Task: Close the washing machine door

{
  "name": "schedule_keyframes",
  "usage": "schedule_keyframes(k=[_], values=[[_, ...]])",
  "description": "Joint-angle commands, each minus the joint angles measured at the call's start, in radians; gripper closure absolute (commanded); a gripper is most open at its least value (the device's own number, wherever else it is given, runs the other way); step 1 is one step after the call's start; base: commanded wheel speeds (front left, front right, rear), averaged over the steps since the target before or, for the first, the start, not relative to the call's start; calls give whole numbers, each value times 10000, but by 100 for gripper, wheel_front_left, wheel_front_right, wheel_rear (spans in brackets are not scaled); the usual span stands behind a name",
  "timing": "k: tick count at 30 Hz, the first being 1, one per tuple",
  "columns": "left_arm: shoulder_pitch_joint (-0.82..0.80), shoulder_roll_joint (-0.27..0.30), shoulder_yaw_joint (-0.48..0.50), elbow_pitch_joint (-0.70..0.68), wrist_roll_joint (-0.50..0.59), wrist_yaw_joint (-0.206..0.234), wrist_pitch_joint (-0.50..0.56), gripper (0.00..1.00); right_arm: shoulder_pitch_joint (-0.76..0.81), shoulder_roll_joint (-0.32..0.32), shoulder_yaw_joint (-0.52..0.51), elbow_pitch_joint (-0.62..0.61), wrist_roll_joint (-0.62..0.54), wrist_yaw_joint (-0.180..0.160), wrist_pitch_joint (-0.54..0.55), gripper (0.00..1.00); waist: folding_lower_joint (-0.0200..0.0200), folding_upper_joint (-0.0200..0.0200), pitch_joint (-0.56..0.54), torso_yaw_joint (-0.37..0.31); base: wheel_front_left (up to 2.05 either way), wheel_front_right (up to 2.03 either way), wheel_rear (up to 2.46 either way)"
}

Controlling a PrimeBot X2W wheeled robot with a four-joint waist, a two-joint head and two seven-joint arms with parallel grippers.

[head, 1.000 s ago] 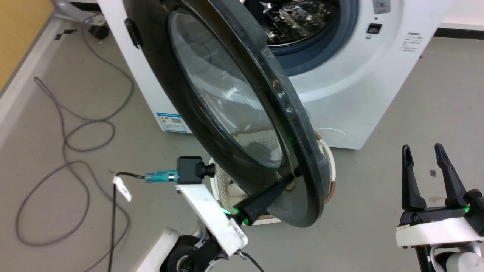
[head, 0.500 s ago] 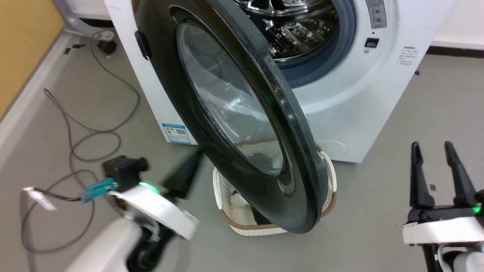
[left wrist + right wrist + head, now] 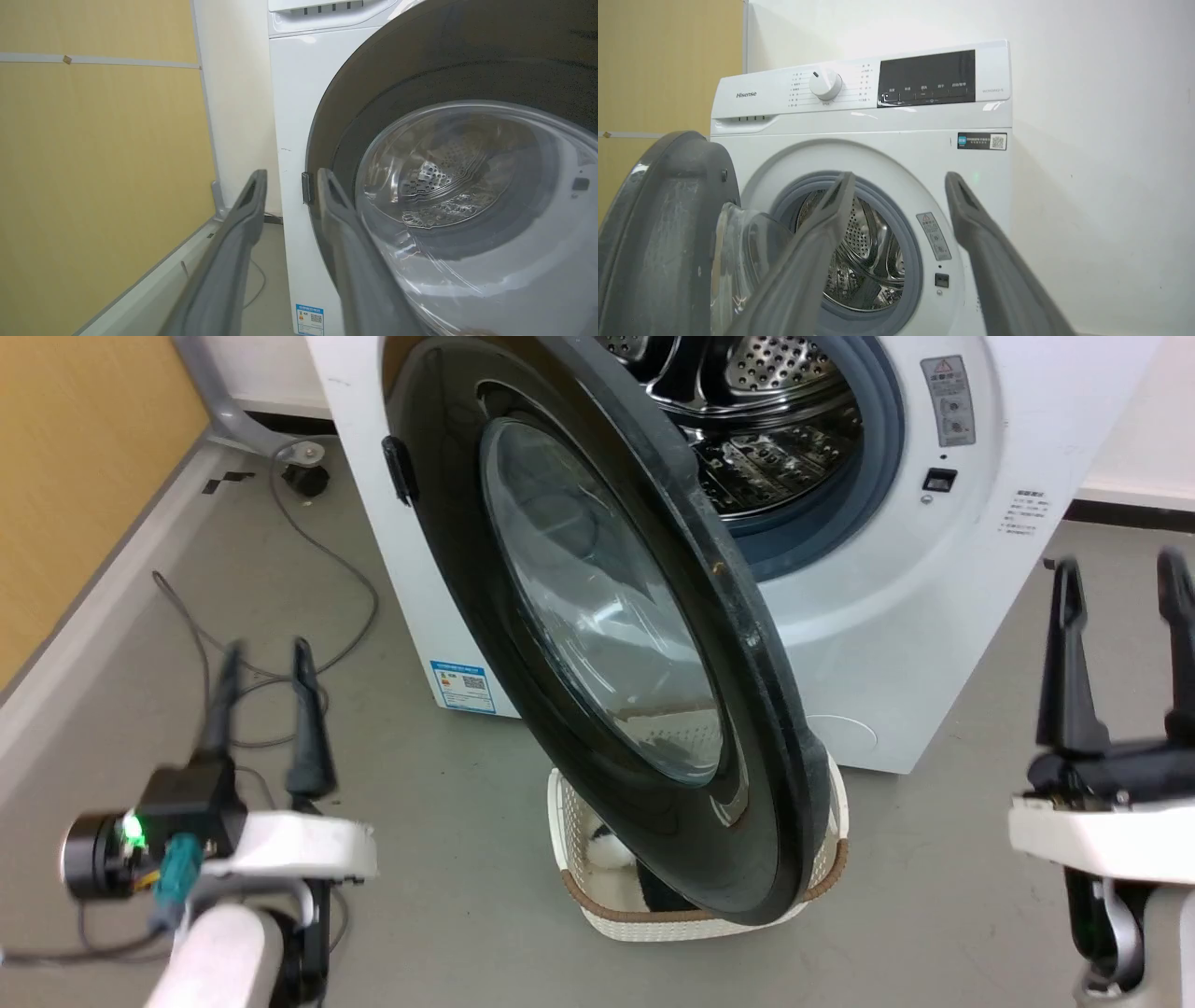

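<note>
The half-open door (image 3: 597, 616) looked heavy and stiff; pushing its rim (image 3: 747, 644) seemed best. Left hand (image 3: 265, 653) and right hand (image 3: 1117, 567) were open, empty.

You cannot see most of the laundry basket (image 3: 644, 926) or part of the drum (image 3: 775, 439) behind the washing machine door (image 3: 597, 607), whose top the head view's edge cuts off; your left gripper (image 3: 266, 651) is blurred, and the blue label (image 3: 462, 683) carries print too small to read.
</note>
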State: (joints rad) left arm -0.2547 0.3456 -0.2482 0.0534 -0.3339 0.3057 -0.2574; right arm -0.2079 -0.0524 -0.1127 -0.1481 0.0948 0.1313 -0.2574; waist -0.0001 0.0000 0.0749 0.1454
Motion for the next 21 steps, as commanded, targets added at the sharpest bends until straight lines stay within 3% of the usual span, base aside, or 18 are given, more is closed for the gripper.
schedule_keyframes(k=[1,2,3,4,15,21], values=[[340,-169,216,-171,262,110,-42,0,-274,22,215,-249,-54,-6,-44,0,1,0,-24,40,0,0,0],[520,-221,316,-262,479,160,-42,0,-384,22,326,-418,-46,-6,-44,53,1,0,-34,59,0,0,0],[700,-271,389,-311,656,172,-42,0,-502,22,441,-565,2,-6,-44,90,1,0,-40,82,0,0,0],[862,-361,483,-357,762,175,-42,0,-612,22,615,-679,64,-6,-44,100,1,0,-48,109,0,0,0],[1979,-1419,1502,-824,1500,-409,-43,0,-1801,-409,3355,-2283,1179,-6,-44,100,1,0,-19,348,0,0,0],[2149,-1664,1942,-832,2073,-676,-43,0,-1598,-996,5446,-2032,1609,-6,-44,100,1,0,-6,361,0,0,0]])
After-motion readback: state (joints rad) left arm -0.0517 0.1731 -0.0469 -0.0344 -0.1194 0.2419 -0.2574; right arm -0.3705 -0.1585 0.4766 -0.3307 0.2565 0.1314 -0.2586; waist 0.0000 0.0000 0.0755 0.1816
